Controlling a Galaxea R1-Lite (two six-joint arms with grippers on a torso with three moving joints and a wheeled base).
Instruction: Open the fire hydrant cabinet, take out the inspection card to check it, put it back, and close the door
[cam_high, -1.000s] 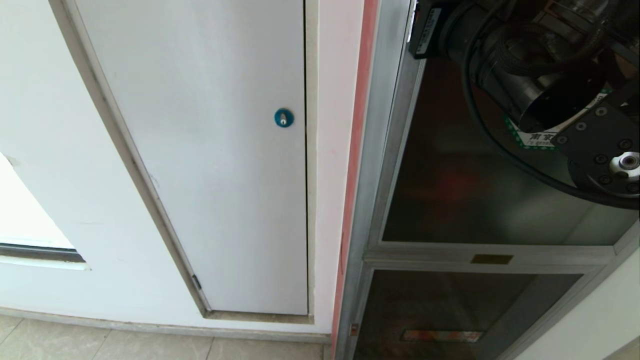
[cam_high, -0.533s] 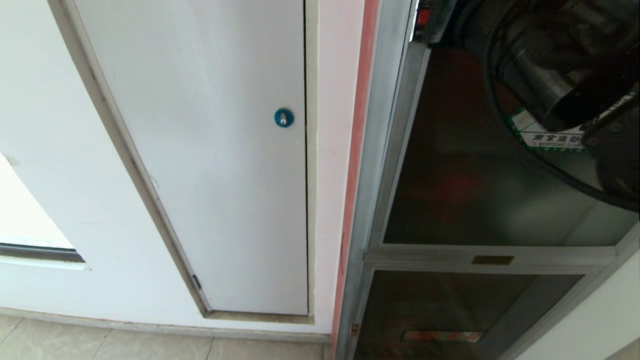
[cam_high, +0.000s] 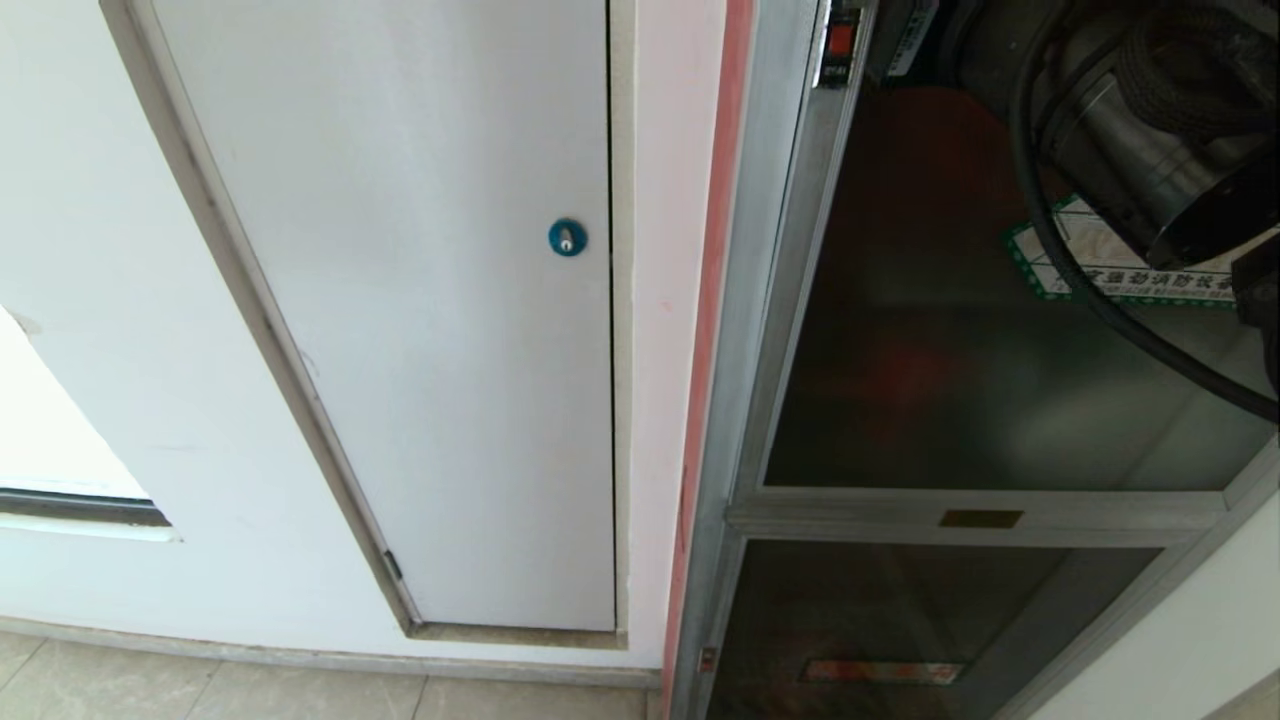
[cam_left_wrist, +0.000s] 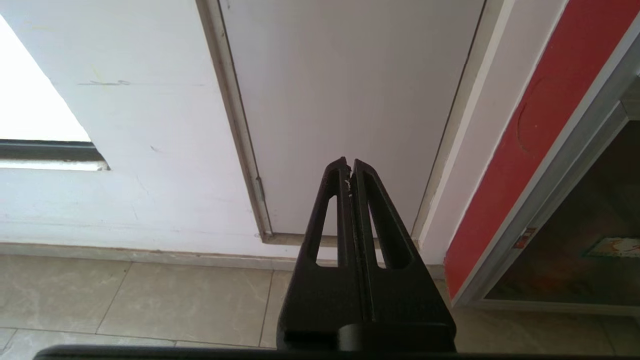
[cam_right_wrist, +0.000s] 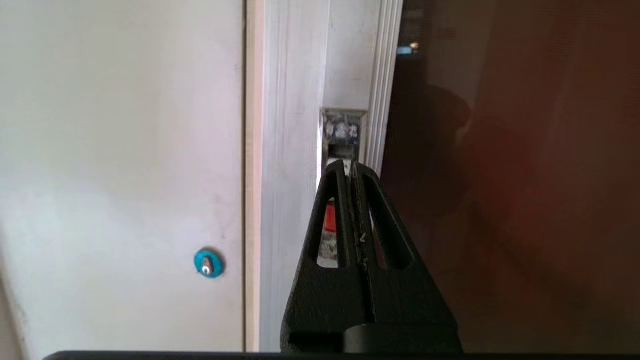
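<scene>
While the door (cam_high: 1000, 330) is shut on the cabinet (cam_high: 770, 300), the right gripper (cam_right_wrist: 351, 167), pressed together and empty, points at the latch (cam_right_wrist: 342, 132) on the door's edge. Opening is the step; next it must hook that edge. No card shows. The left gripper (cam_left_wrist: 349, 167), also pressed together, hangs low.

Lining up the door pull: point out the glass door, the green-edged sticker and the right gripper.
door (cam_high: 950, 400), head view, dark glass pane.
green-edged sticker (cam_high: 1075, 255), head view, white face.
right gripper (cam_right_wrist: 351, 167), right wrist view, shut fingertips.
</scene>
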